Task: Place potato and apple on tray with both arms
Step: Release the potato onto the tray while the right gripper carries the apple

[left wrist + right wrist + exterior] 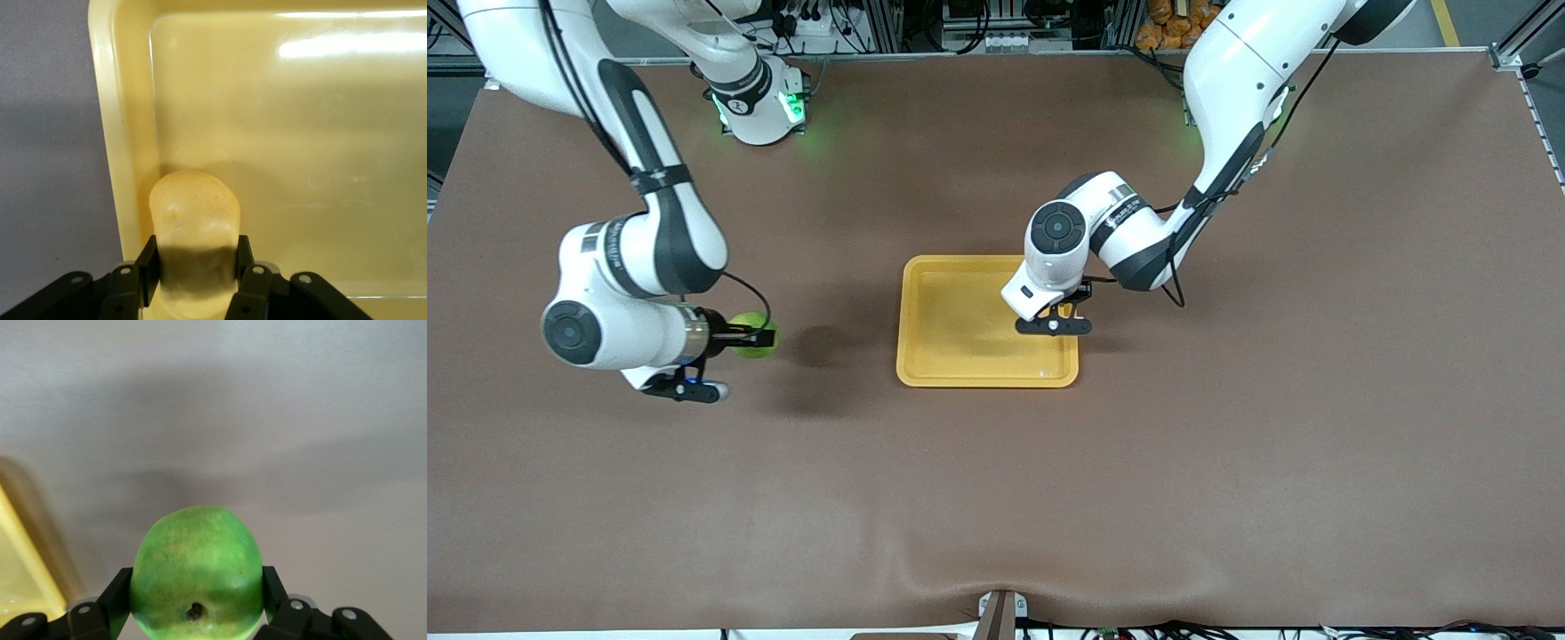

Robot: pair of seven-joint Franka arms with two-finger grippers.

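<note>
- Over the tray (960,373), at the edge toward the left arm's end of the table, the left gripper (1055,322) has its fingers clamped on the potato (193,233). In the left wrist view the potato sits low above the tray floor, just beside the rim.
- Over bare table toward the right arm's end, well apart from the tray, the right gripper (758,337) is pinching the apple (752,335) across its middle, stem dimple facing the wrist camera.
- Both look small, light and firm to me, so no crushing worries.
- Apple skin is smooth and round, so I'd bet it slips or rolls once freed. Gripping across its widest part seems right.
- Potato's oblong shape should hold better and roll less.
</note>
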